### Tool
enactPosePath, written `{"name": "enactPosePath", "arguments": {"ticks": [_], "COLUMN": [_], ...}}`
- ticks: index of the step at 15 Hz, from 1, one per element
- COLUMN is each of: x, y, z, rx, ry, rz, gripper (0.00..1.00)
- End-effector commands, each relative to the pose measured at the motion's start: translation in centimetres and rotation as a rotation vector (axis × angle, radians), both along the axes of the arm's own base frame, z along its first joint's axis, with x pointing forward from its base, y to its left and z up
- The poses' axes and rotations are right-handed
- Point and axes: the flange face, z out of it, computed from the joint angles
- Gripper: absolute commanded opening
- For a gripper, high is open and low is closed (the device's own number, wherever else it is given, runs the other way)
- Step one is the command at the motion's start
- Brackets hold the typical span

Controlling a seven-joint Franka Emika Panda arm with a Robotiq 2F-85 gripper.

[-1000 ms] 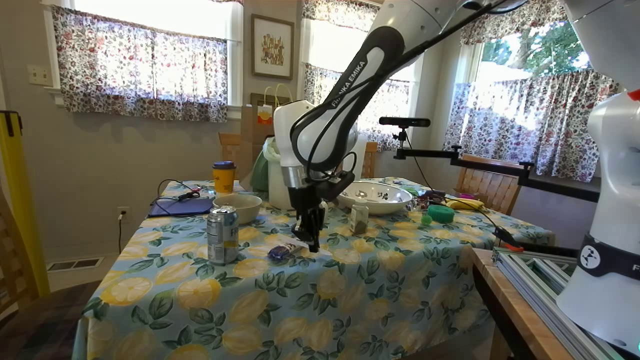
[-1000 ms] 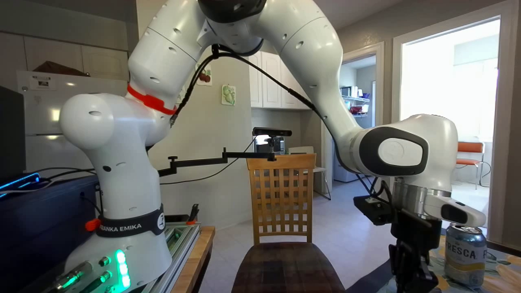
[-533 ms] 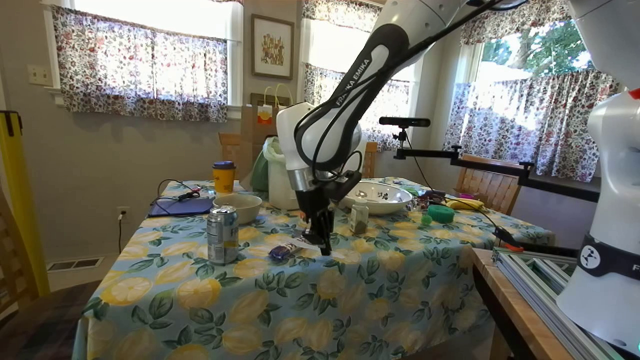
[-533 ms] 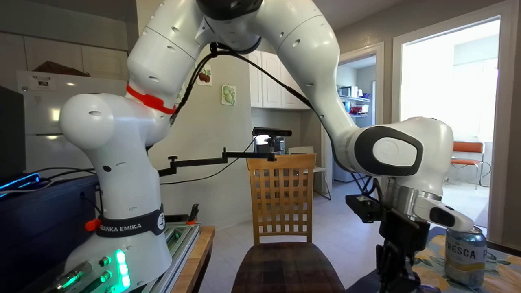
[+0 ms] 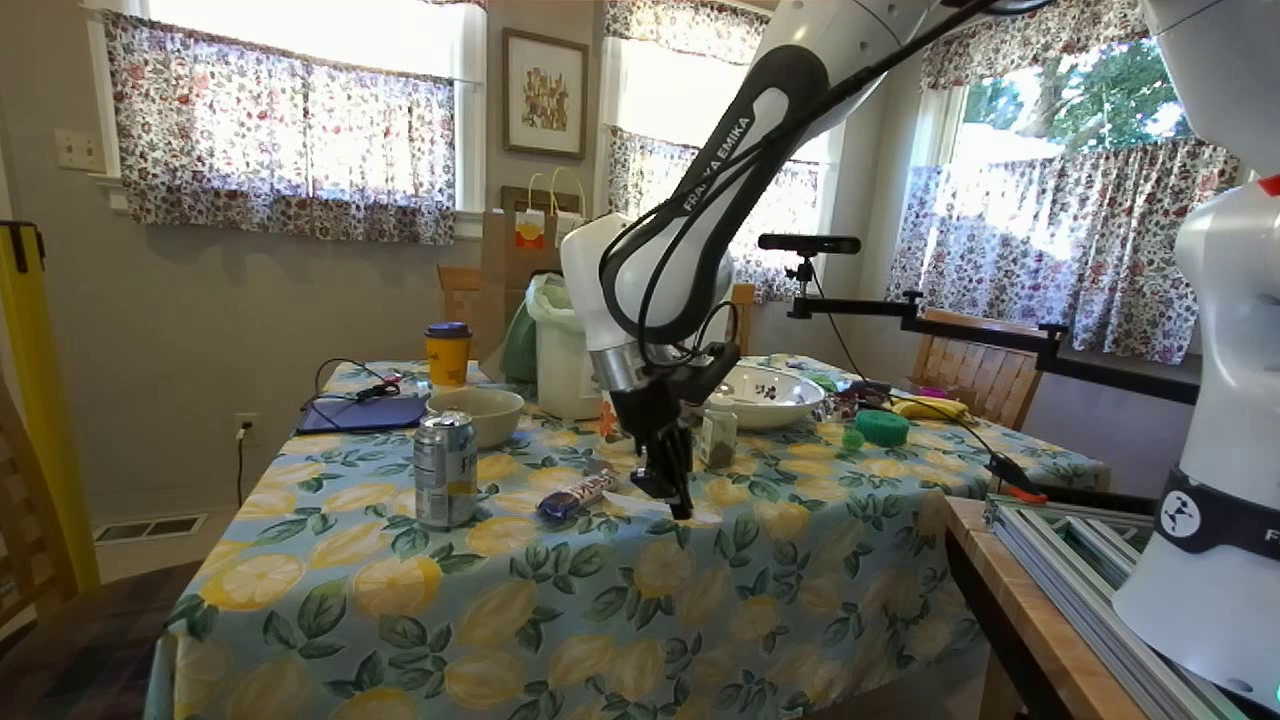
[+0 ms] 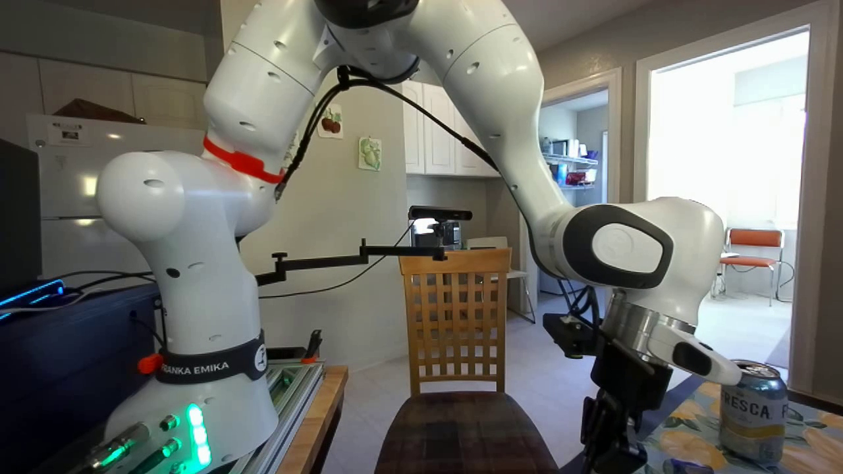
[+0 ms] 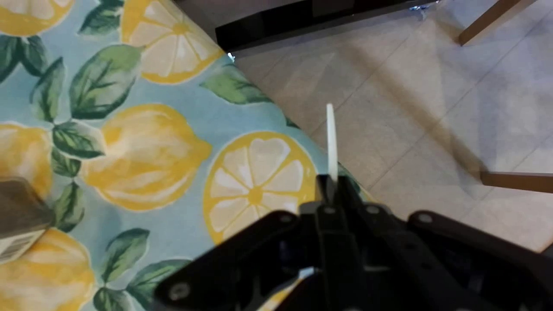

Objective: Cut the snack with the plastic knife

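The snack (image 5: 575, 497), a small bar in a blue and white wrapper, lies on the lemon-print tablecloth beside the can. My gripper (image 5: 682, 512), low over the table near its front edge, is shut on the white plastic knife (image 5: 635, 505). One end of that knife points toward the snack in an exterior view; whether it touches the wrapper I cannot tell. In the wrist view the knife (image 7: 332, 142) juts out thin and pale from between the fingertips, over the table edge and floor. Just a blue end of the snack (image 6: 685, 466) shows low in an exterior view.
A silver can (image 5: 446, 470) stands left of the snack. Behind are a beige bowl (image 5: 480, 415), a large patterned bowl (image 5: 765, 395) and a small shaker (image 5: 718, 435). A wooden chair (image 6: 454, 316) faces the table. The tablecloth drops off at the front edge.
In an exterior view, my gripper with the knife has shifted right and slightly down, tilting more, away from the snack. The snack stays in place and now shows more fully.
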Motion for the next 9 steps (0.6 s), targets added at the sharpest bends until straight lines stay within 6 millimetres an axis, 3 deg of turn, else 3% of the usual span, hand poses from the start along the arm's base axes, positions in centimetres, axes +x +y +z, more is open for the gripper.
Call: {"name": "enactPosePath", "arguments": {"ticks": [1, 6, 9], "x": [-0.6, 1.1, 1.9], "y": [0.2, 1.1, 1.2], "z": [1.8, 5.1, 5.9], "rx": [0.018, 0.008, 0.010], "ry": [-0.005, -0.079, -0.097], "rz": [0.020, 0.017, 0.013], "gripper": [0.01, 0.01, 0.01]}}
